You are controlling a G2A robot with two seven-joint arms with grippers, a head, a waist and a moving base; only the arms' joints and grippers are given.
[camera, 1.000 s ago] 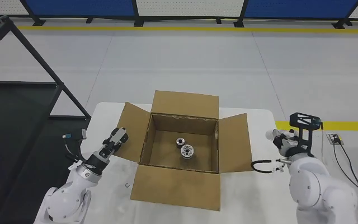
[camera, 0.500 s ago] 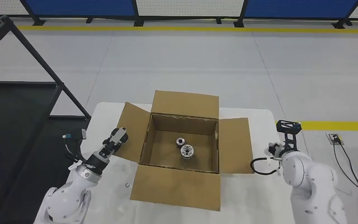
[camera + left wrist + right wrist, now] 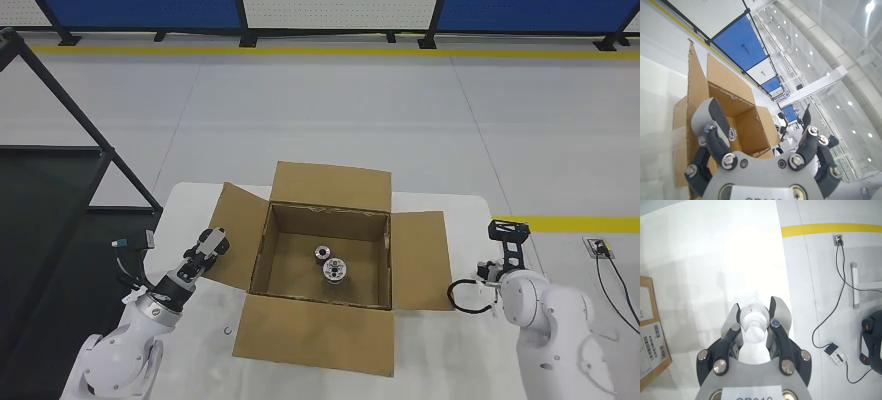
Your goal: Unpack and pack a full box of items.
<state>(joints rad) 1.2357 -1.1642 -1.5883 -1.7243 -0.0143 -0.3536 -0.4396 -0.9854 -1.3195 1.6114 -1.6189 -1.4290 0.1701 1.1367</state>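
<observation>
The cardboard box stands open on the white table, with all four flaps folded outward. Two small round items lie on the box floor, close together and near its middle. The right gripper is clamped on a clear bottle with a white cap, one finger on each side of its body. The bottle is held above the bare table surface, outside the box and beyond its right-hand flap. The left gripper is held with its fingers spread wide and nothing between them, just beside the left flap and tilted upward rather than into the box. Unpacking is judged to be in progress: one item is out and in hand, two are yet to be lifted out, and repacking is judged not to have begun, although this cannot be confirmed. The table is plain and white. It is surrounded by a pale grey floor marked with a yellow line and bounded by blue and white partition panels. A black cable is seen running from a floor socket.
</observation>
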